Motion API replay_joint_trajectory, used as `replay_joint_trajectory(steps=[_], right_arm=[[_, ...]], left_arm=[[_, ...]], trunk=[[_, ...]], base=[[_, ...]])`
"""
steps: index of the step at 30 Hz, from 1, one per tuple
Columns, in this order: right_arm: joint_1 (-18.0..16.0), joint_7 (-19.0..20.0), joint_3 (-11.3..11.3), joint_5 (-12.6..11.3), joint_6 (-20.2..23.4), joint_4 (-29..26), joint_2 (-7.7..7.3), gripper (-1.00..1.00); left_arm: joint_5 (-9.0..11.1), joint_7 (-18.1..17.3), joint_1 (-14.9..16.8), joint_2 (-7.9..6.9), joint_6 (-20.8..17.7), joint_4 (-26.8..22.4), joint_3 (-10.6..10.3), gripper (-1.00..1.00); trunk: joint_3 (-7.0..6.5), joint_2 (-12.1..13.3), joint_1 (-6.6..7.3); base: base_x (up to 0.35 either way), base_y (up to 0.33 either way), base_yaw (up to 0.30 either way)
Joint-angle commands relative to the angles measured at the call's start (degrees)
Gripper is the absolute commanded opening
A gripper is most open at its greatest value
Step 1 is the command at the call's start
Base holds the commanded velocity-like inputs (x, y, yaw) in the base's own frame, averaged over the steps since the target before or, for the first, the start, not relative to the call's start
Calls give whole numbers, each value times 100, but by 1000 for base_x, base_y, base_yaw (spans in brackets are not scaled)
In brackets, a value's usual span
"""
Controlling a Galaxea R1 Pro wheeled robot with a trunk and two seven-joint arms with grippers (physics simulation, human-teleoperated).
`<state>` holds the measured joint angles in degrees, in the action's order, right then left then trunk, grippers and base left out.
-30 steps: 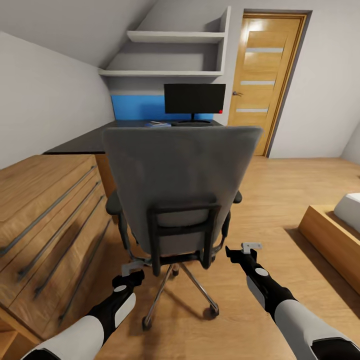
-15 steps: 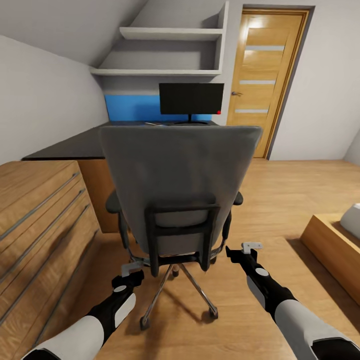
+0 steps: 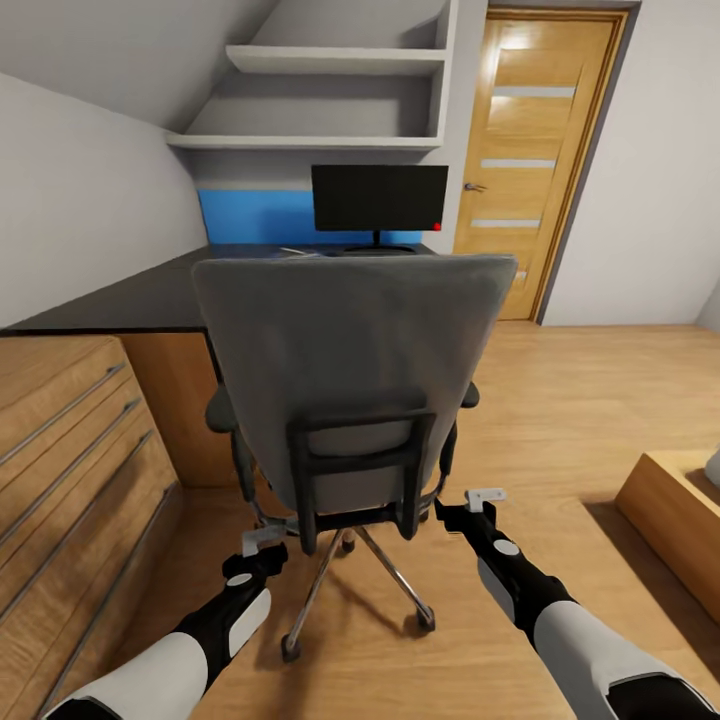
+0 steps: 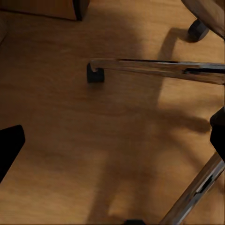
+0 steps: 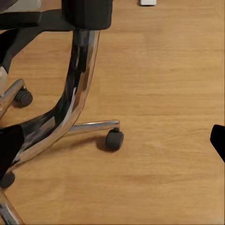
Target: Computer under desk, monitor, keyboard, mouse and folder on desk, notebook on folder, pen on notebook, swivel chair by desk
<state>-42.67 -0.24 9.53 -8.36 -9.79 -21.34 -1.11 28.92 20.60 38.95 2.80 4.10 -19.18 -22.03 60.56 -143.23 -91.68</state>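
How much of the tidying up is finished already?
Done: the monitor stands on the desk. In hand: the robot sits right behind the swivel chair, with its left pincer and right pincer low beside the chair and holding nothing. The chair is close to the desk. Something small lies on the desk by the monitor, but it's too small to name. The tall chair back hides the seat, so I can't judge the rest.

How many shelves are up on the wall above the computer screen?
2. The upper shelf sits near the sloped ceiling; the lower shelf hangs just above the monitor. More could be hidden above the picture's top edge.
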Motion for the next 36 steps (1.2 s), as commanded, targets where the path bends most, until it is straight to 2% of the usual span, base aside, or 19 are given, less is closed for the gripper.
replay_joint_trajectory(steps=[1,8,18,36], right_arm=[[-4,-2,48,-60,-23,6,-2,100],[-4,-2,58,-54,-23,7,5,100],[-4,-2,65,118,-21,7,14,100],[-4,-11,67,124,-23,7,24,100]], left_arm=[[44,12,7,1,30,-95,-64,100],[44,14,7,1,30,-95,-67,100],[44,11,7,1,30,-95,-65,100],[44,5,7,1,29,-95,-64,100]], trunk=[[4,-2,-2],[4,-2,-2],[-17,-2,-2],[-18,-2,-2]], base=[[321,-9,0],[321,-2,0],[321,0,-51],[321,0,-2]])
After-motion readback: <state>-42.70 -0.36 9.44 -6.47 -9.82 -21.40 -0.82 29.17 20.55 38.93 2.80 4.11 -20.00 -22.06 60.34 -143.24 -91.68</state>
